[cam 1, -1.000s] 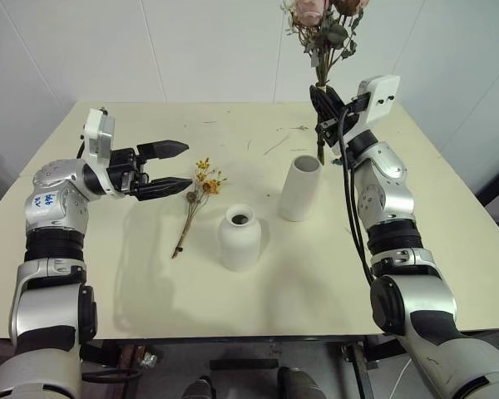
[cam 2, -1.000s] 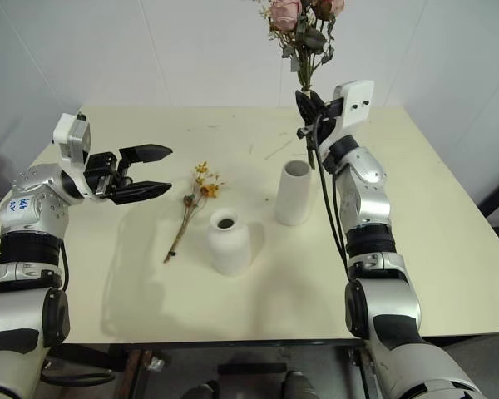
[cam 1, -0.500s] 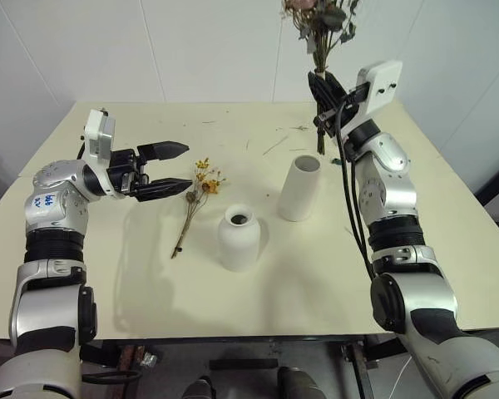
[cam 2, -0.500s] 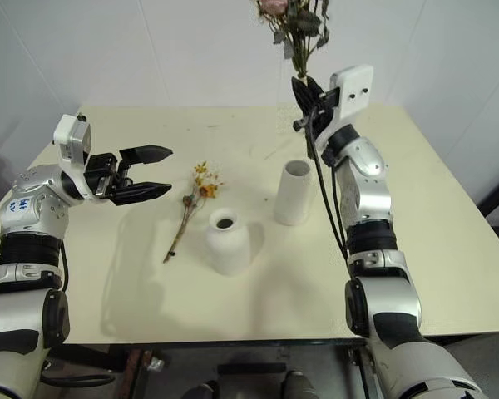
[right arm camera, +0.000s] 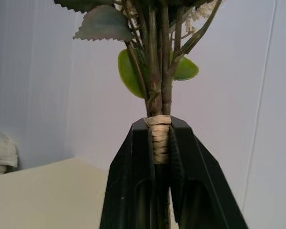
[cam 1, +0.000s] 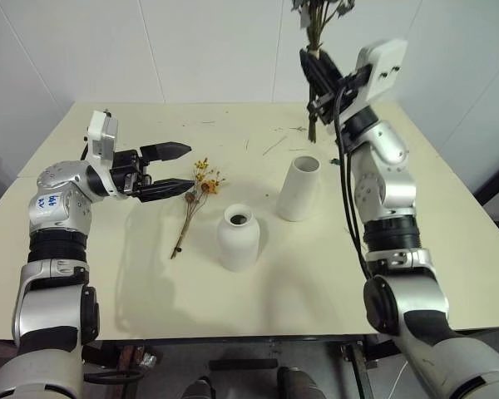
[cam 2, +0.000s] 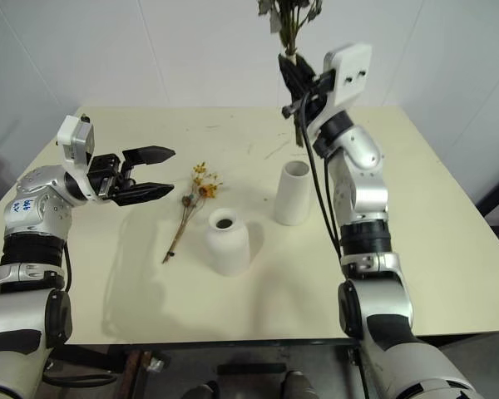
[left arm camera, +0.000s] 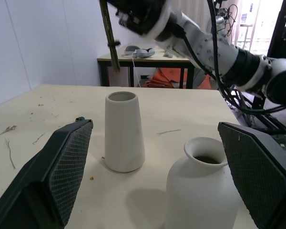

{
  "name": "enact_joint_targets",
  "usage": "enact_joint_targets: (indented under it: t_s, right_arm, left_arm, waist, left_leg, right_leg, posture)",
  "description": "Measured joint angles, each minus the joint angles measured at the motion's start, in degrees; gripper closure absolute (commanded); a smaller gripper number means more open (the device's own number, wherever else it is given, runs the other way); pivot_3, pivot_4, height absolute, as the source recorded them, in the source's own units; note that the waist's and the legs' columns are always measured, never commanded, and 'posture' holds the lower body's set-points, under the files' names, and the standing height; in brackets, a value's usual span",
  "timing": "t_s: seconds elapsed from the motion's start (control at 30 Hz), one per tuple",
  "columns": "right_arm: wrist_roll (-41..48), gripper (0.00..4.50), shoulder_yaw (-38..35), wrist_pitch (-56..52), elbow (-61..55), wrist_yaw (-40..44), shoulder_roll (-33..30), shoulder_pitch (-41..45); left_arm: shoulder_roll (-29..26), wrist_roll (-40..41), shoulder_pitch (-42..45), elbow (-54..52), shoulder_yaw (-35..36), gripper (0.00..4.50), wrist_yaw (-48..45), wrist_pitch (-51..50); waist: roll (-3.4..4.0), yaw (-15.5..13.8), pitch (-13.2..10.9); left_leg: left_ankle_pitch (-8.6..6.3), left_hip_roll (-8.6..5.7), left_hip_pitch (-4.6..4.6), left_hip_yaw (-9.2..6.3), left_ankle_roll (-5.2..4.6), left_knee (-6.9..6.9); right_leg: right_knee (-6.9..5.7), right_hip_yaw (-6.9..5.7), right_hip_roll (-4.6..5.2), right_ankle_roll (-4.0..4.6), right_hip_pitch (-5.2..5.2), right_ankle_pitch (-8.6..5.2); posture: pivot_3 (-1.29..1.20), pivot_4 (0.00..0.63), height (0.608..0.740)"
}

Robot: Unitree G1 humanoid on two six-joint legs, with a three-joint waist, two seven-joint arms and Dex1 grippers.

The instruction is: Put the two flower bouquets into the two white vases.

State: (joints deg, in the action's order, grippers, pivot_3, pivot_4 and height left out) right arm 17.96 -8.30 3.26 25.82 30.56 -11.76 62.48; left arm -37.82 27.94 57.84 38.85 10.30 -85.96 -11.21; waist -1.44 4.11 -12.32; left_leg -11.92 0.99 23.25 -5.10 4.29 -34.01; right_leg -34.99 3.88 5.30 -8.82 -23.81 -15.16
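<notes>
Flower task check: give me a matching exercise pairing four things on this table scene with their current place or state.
Things:
1. large rose bouquet with green leaves
2. small yellow-orange flower bunch on brown stems
3. tall plain white cylinder vase
4. left gripper

States:
A. lying flat on the cream table
B. open, holding nothing
C. clamped upright in the right gripper, above the table
D. standing empty beside the short rounded white vase

Pairs: 1-C, 2-A, 3-D, 4-B

Both head eyes looked down over the cream tabletop [cam 1: 258, 291]. The left wrist camera faced the tall white ceramic cylinder vase [left arm camera: 123, 131] closely, also seen from the head; the right wrist camera faced upward.
</notes>
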Motion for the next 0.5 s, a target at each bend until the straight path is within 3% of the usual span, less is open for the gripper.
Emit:
enact_joint_targets:
  t_s: [0.5]
  right_arm:
    - [-0.3, 4.43, -0.3, 1.9, 5.4, 0.0, -0.7, -2.6]
  left_arm:
    - [0.0, 0.0, 0.0, -0.1, 0.0, 0.00, 0.0, 0.0]
  waist:
    - [0.00, 0.2, 0.0]
  left_leg:
    - [0.01, 0.00, 0.00, -0.01, 0.02, 0.00]
  right_leg:
    - [0.00, 0.00, 0.00, 0.00, 0.00, 0.00]
  posture:
    - [0.00, 0.150, 0.740]
